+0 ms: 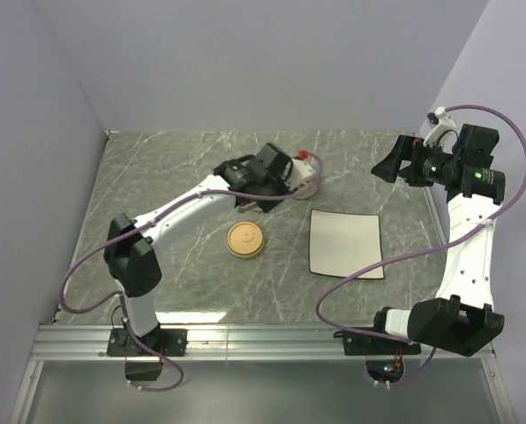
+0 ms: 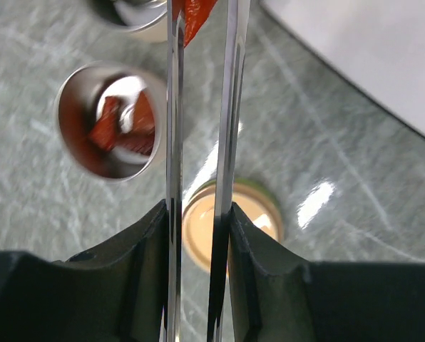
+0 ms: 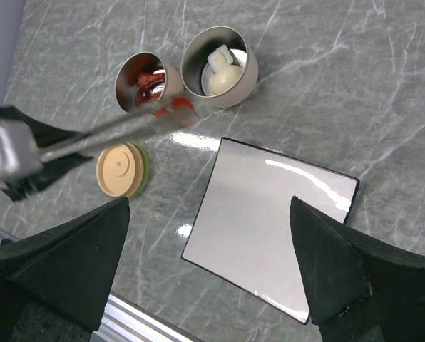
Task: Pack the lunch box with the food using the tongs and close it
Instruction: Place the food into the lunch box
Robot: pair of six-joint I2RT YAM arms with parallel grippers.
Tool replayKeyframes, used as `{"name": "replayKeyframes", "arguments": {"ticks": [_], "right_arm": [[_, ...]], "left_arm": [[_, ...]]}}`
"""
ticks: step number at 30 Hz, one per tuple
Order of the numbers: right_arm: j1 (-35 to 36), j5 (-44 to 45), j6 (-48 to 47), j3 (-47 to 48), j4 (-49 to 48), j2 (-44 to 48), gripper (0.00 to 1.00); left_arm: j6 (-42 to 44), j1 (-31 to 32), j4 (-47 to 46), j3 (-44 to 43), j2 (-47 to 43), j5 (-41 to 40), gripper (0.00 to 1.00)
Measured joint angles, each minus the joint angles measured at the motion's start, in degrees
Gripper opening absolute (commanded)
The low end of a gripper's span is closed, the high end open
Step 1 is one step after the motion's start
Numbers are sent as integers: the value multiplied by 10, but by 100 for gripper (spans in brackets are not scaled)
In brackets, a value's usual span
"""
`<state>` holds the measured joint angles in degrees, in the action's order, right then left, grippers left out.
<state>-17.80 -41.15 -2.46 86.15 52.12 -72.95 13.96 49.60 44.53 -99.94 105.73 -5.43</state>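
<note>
- left tool (image 2: 197,222) grips tongs (image 2: 173,107), red bit (image 3: 175,107) pinched near tins (image 3: 120,82), 1 o'clock of lid (image 3: 121,169)
- right tool (image 3: 209,214) wide, empty
- lid off, closing left

No text, label, brand, number or sign is showing legibly in any view. The round tan lid (image 3: 122,169), lying near the middle of the worktop (image 3: 355,85), is carrying only a small central mark, too small to read. The white square plate (image 3: 269,226), the tin of red pieces (image 3: 130,71), the tin of white pieces (image 3: 245,88) and the tongs (image 2: 174,128) are showing plain, unlettered surfaces.
</note>
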Motion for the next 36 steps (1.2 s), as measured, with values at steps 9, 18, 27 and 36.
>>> {"name": "replayKeyframes", "arguments": {"ticks": [9, 18, 27, 36], "right_arm": [[0, -3, 0, 0, 0, 0, 100], [0, -3, 0, 0, 0, 0, 100], [0, -3, 0, 0, 1, 0, 100], [0, -3, 0, 0, 2, 0, 100]], "left_arm": [[-11, -136, 7, 53, -58, 33, 20], [-16, -192, 2, 84, -56, 64, 20], [-17, -196, -20, 118, -55, 73, 22], [-19, -197, -21, 125, -46, 72, 41]]}}
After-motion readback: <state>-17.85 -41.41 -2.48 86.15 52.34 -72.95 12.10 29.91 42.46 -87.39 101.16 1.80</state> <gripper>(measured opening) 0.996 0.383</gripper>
